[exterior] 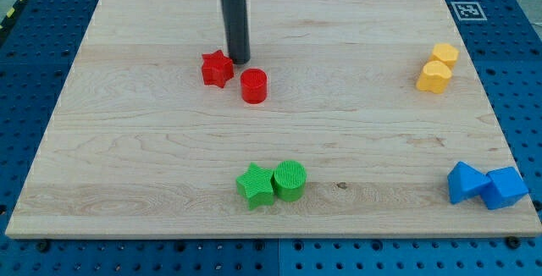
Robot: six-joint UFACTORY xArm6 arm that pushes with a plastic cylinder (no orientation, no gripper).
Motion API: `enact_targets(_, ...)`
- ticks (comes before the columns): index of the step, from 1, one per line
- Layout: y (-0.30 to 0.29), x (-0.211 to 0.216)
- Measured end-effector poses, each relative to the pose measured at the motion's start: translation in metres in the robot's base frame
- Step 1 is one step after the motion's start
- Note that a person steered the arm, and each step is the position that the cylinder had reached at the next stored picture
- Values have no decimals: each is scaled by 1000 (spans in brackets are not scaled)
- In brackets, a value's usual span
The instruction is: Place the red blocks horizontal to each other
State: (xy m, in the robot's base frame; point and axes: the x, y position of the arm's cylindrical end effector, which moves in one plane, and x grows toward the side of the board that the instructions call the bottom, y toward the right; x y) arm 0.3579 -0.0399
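Toward the far left of the wooden board (152, 153), my tip (240, 62) rests just right of the red star (217, 69) and just beyond the red cylinder (253, 85); it is a plain rod with no jaws. Both red blocks sit close together, the cylinder slightly nearer and to the right. Along the near edge, a green star (255, 184) touches a green cylinder (289, 180). Two yellow blocks (437, 67) sit far right; two blue blocks (486, 184) sit near right.
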Motion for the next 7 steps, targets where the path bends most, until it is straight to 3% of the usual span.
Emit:
enact_targets(3,18,26)
enact_targets(5,-95,26)
enact_targets(6,-111,24)
enact_targets(7,-77,4)
